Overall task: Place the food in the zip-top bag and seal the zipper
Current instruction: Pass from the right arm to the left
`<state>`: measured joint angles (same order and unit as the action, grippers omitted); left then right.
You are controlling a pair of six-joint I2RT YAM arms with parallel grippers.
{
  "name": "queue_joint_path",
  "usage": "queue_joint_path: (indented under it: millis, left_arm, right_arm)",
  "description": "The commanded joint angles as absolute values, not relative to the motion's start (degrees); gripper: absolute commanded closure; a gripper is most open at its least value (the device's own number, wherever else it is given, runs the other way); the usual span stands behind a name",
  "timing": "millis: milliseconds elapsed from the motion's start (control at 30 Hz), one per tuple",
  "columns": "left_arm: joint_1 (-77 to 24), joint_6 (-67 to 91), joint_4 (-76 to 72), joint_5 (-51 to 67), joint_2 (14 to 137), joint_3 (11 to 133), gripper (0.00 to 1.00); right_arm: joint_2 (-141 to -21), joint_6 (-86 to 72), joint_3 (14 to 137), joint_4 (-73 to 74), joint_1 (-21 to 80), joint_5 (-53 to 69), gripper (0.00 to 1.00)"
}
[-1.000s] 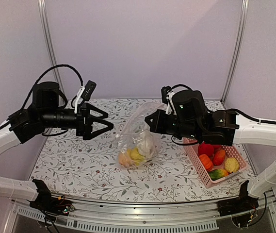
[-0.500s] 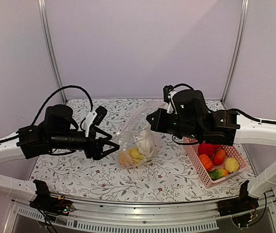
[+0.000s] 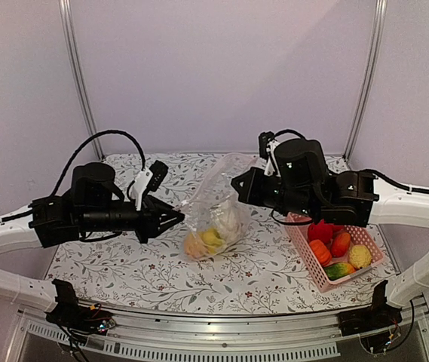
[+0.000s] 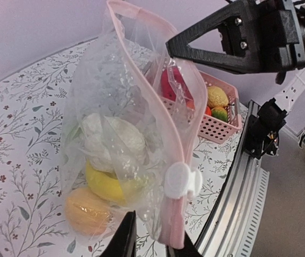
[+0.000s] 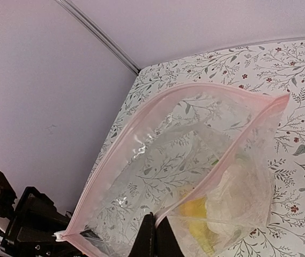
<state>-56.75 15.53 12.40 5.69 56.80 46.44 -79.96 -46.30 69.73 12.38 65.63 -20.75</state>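
Pink zipper strip of the clear plastic bag is running from right pincer, pinching one side, to left pincer, straddling it beside the white slider tab; grip unclear.

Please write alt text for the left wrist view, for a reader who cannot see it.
A clear zip-top bag holding a white cauliflower, a yellow piece and an orange piece is held upright. Its pink zipper and white slider run down between the left gripper fingertips. The right gripper holds its top; a pink basket stands behind.
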Motion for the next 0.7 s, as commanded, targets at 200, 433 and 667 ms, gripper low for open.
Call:
queue_joint_path:
  millis: [200,433,667]
  left_arm:
    - [-57.58,11.65,15.17,6.48,59.10,51.67,1.00]
    - [-54.56,6.74,23.28,7.88,61.17,58.33,1.00]
    - [-46.88,3.07,30.07,14.79,64.42,62.38,1.00]
  right_arm:
    - [-75.81,-47.68,65.14,16.30,65.90,-25.65,0.68]
    - [-67.72,-45.29,64.25,27.50,65.89,-33.21,0.29]
    - [-59.09,-44.06,61.94,36.37,64.47,-38.79,0.09]
